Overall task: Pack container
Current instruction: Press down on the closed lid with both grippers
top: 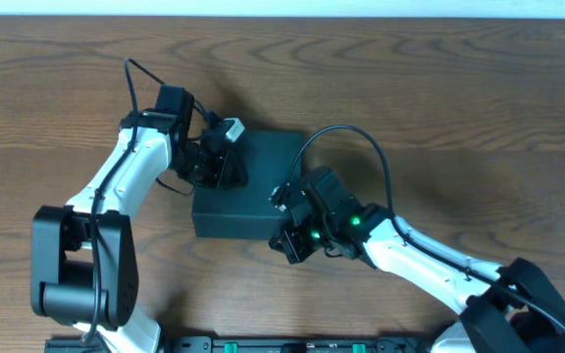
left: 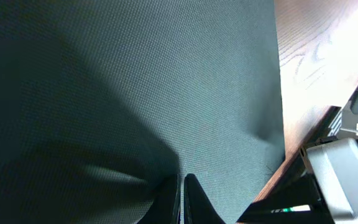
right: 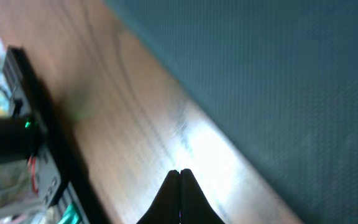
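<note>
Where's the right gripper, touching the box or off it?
Apart. Right wrist view: the shut right gripper points at bare table, with a strip of wood between its tips and the box.

The container (top: 253, 191) is lying flat on the worktop (top: 459, 88) near its middle, with the two arms reaching in from the near edge, one on each side. The left fingers (left: 194, 202) are hanging over the container's lid near its middle. The right fingers (right: 169, 199) are pointing down at bare worktop just beside the container's near right corner — outside it.
</note>
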Controlling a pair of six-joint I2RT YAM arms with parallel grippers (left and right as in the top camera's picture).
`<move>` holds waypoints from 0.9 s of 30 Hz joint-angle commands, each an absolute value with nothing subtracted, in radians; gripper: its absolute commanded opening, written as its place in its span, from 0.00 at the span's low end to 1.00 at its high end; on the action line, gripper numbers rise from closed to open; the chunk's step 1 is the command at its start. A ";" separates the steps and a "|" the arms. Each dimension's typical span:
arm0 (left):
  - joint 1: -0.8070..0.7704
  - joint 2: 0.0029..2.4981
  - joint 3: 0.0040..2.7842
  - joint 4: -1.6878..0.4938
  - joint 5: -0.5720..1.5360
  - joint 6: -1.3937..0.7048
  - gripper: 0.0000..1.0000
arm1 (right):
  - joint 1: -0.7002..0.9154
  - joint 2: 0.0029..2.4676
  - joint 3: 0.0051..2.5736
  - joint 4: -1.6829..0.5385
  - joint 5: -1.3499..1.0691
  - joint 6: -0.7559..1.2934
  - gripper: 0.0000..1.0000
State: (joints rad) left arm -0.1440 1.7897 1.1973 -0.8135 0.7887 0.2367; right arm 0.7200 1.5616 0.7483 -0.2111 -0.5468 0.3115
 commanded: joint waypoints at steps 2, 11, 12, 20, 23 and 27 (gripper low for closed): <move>-0.147 1.835 1.194 -0.805 0.759 0.250 0.06 | 0.759 1.568 0.743 -0.165 -0.403 0.413 0.02; -0.146 1.835 1.194 -0.807 0.740 0.239 0.06 | 0.978 1.568 0.743 -0.086 -0.049 0.513 0.02; -0.146 1.835 1.194 -0.807 0.740 0.239 0.06 | 1.000 1.568 0.743 -0.083 -0.004 0.513 0.02; -0.146 1.835 1.194 -0.807 0.740 0.239 0.06 | 1.121 1.615 0.743 -0.001 0.281 0.595 0.02; -0.146 1.835 1.194 -0.807 0.741 0.239 0.06 | 1.132 1.650 0.743 0.043 0.308 0.614 0.02; -0.146 1.835 1.194 -0.812 0.741 0.239 0.06 | 1.134 1.681 0.743 0.050 0.348 0.634 0.02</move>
State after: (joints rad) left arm -0.1440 1.7969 1.1973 -0.8070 0.8013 0.2359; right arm 1.1252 1.6634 0.7483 0.0486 0.2657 0.5926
